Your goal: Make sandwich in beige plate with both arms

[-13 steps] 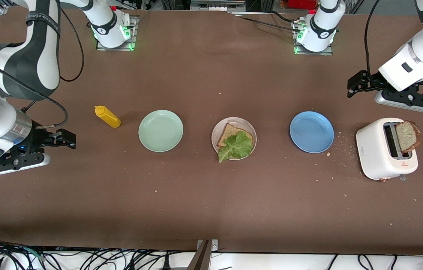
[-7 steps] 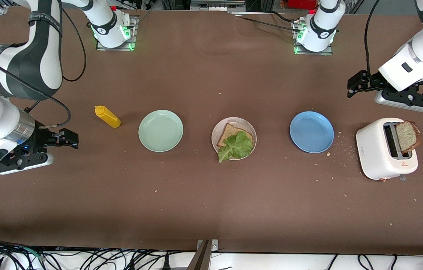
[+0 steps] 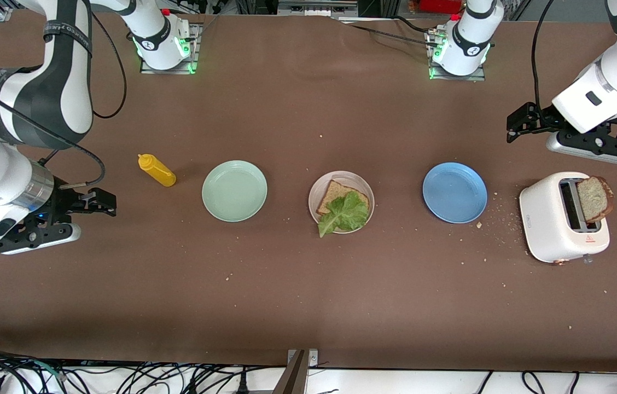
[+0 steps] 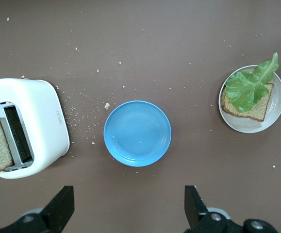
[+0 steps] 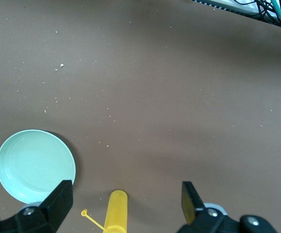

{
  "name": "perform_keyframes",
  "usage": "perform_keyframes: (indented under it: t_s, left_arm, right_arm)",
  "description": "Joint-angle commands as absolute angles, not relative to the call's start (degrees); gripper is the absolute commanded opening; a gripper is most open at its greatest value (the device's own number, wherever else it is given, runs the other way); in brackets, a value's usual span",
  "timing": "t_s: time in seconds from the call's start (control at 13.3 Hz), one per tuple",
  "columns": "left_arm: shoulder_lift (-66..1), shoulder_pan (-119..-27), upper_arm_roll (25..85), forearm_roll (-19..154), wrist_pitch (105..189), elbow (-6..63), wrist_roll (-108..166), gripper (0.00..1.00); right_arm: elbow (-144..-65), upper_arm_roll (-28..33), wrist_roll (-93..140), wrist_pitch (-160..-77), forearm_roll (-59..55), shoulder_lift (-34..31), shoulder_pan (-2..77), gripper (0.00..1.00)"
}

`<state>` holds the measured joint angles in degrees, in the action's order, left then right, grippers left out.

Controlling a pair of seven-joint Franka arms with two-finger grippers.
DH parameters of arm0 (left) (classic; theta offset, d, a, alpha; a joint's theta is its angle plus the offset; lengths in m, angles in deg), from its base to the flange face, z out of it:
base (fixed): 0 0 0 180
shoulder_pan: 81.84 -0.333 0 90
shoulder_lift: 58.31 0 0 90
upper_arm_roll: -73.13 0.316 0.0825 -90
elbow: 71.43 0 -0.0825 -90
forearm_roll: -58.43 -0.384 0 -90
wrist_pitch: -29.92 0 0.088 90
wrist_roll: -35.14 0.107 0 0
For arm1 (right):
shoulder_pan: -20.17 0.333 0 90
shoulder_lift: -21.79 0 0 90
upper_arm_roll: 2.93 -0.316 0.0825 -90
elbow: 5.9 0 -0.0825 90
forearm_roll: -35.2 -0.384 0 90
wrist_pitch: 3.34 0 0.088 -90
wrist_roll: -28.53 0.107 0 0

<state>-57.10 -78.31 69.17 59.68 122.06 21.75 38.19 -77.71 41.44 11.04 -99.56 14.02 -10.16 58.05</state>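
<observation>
The beige plate (image 3: pixel 353 178) sits mid-table and holds one brown bread slice (image 3: pixel 332 193) with a green lettuce leaf (image 3: pixel 345 212) on top. It shows again in the left wrist view as the plate (image 4: pixel 277 110), bread (image 4: pixel 255 110) and lettuce (image 4: pixel 249 85). A second bread slice (image 3: pixel 593 198) sticks out of the white toaster (image 3: pixel 552 224). My left gripper (image 3: pixel 512 128) hangs open and empty over bare table beside the toaster; its fingers (image 4: pixel 62 204) are spread wide. My right gripper (image 3: pixel 109 203) is open and empty over the table at the right arm's end.
A blue plate (image 3: pixel 454 192) lies between the beige plate and the toaster. A mint green plate (image 3: pixel 234 190) lies toward the right arm's end. A yellow squeeze bottle (image 3: pixel 156 170) lies on its side beside it and shows under the right gripper (image 5: pixel 125 188). Crumbs lie around the toaster.
The right arm has drifted a little toward the middle of the table, its gripper still open. The left arm, plates and food have not moved.
</observation>
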Motion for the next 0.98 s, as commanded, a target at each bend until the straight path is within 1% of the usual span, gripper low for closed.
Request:
perform_keyframes:
  t_s: [0.0,0.45,0.68,0.83,0.9]
  left_arm:
    - [-56.8,-78.4,69.1,60.0,121.3,20.7,38.7,1.00]
    - [-56.7,-78.5,68.9,59.7,121.4,20.7,38.1,1.00]
    - [-55.0,-78.6,69.1,58.6,121.3,20.7,38.4,1.00]
    - [-53.3,-78.8,69.4,56.0,121.7,20.4,38.5,1.00]
    - [-51.6,-80.4,69.4,54.2,121.9,19.5,38.6,1.00]
  right_arm:
    - [-79.1,41.5,10.1,-99.3,13.2,-8.8,58.5,0.99]
    - [-78.9,42.2,9.8,-98.9,13.2,-8.6,58.3,0.99]
    - [-78.9,42.4,9.8,-98.4,13.2,-8.4,58.2,0.99]
    - [-78.8,41.5,11.0,-97.3,13.3,-7.1,57.8,0.99]
    - [-78.9,39.6,11.9,-96.9,13.3,-6.9,56.3,0.99]
